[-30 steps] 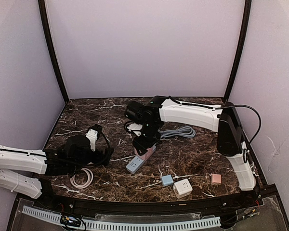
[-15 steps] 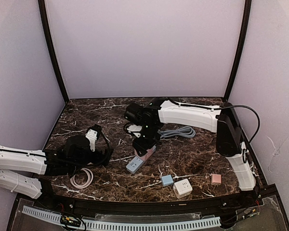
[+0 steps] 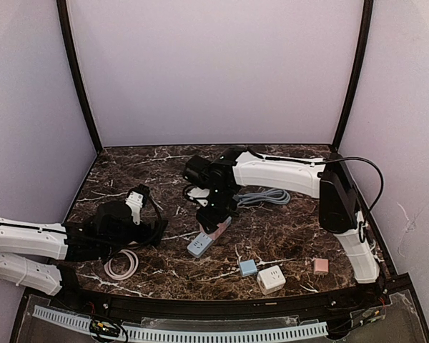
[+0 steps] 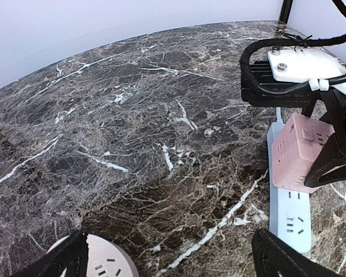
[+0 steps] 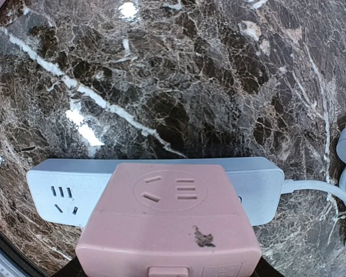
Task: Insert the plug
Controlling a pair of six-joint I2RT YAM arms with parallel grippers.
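A pink cube plug (image 5: 170, 219) sits between the jaws of my right gripper (image 5: 167, 271), which is shut on it. The plug is over the middle of a pale blue power strip (image 5: 57, 193) lying flat on the marble. Its prongs are hidden, so I cannot tell whether they are in the strip. From above, the plug (image 3: 216, 227) and right gripper (image 3: 214, 214) are at the table's centre, on the far half of the strip (image 3: 197, 246). My left gripper (image 4: 173, 254) is open and low over bare marble, left of the strip (image 4: 291, 216) and plug (image 4: 300, 153).
The strip's grey cable (image 3: 264, 196) lies coiled behind the right gripper. A white coiled cable (image 3: 121, 264) lies by the left arm. A white round socket (image 4: 104, 265) shows beside the left finger. A blue cube (image 3: 248, 267), a white cube (image 3: 271, 279) and a small pink cube (image 3: 320, 266) sit near the front.
The right arm's wrist has edged slightly down while the pink plug stays over the strip. The left arm has not moved.
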